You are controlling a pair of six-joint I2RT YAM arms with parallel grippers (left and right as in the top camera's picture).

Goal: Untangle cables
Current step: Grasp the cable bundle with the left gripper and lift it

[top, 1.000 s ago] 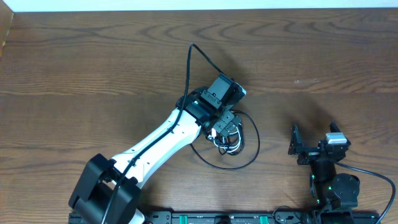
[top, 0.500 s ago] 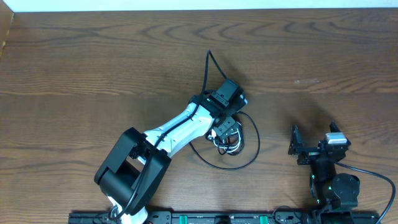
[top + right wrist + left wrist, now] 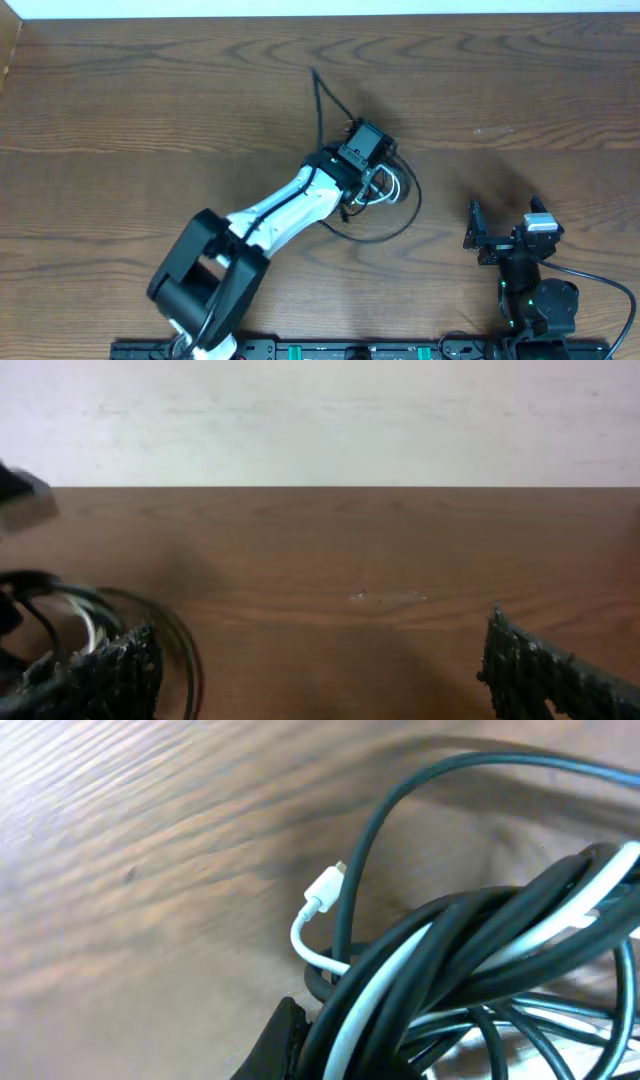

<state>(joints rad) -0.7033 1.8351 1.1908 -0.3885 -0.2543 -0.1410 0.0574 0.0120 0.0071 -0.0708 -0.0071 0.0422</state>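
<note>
Worktop (image 3: 150,100): you have dark brown wood with long, wavy grain and a matt surface.
Cables (image 3: 392,192): two thin, round, flexible cords with smooth sheaths, one black and one white. They are bunched in overlapping loops near the middle of the worktop, a little toward its right edge. One wide black loop bulges out toward the near edge.
White plug (image 3: 325,892): small, slim and oblong with a tiny metal tip. It sticks out free of the bundle over bare wood.
Left arm: your white-shelled arm with black joints slants up from the near edge, left of centre, to the middle, its wrist over the bundle.
Left gripper (image 3: 372,185): closed down tight on the cables. In the wrist view the cords run right past a black finger (image 3: 283,1042).
Right arm: folded back by the near right corner, pointing at the far edge.
Right gripper (image 3: 505,222): its rough black fingers (image 3: 100,680) stand wide apart with nothing between them, well apart from the bundle.
</note>
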